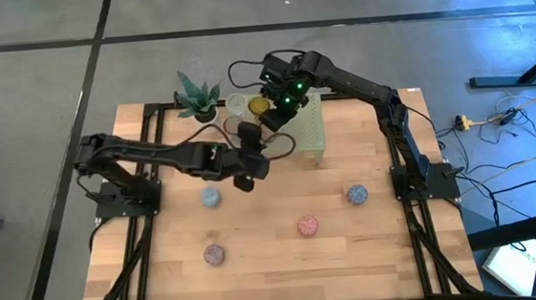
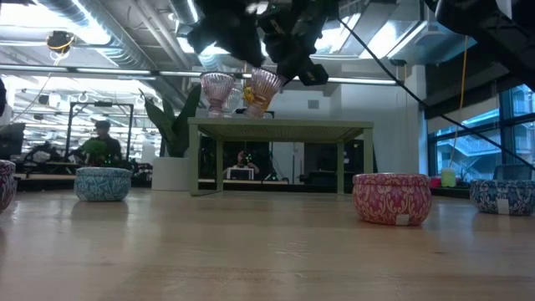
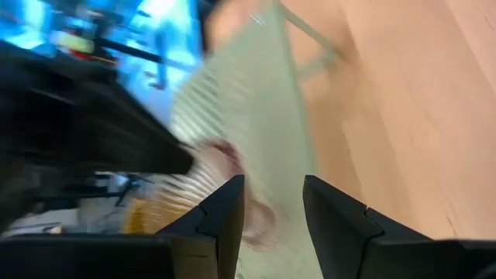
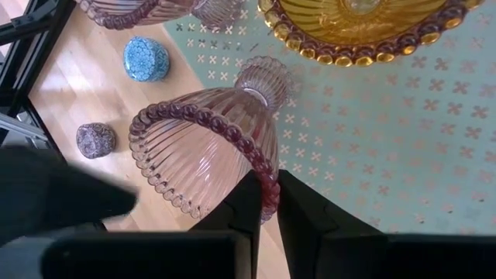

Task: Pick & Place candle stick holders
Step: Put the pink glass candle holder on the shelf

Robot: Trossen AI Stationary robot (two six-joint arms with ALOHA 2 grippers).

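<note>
- Wooden tabletop (image 1: 276, 255) fills the high view, with a pale green perforated stand (image 1: 312, 127) and a potted plant (image 1: 197, 98) toward its far edge.
- Four small patterned cups sit loose on the wood: blue ones (image 1: 211, 198) (image 1: 357, 195), a pink one (image 1: 308, 226) and a mauve one (image 1: 214, 255).
- Holding seems to be the step in hand: the right gripper (image 4: 262, 203) pinches the beaded rim of a pinkish ribbed glass holder (image 4: 208, 155), tilted, its foot at or just above the stand.
- An amber holder (image 4: 364, 19) and another pinkish one (image 4: 143, 9) are already on the stand close by.
- The right arm reaches in from its base, elbow bent, wrist angled down over the stand's left end.
- Next move, as I judge it: keep the right gripper's hold still while the left gripper moves in to the glass.
- The left gripper (image 3: 273, 205) hovers just beside the stand, jaws narrowly apart and apparently empty, though that view is smeared.
</note>
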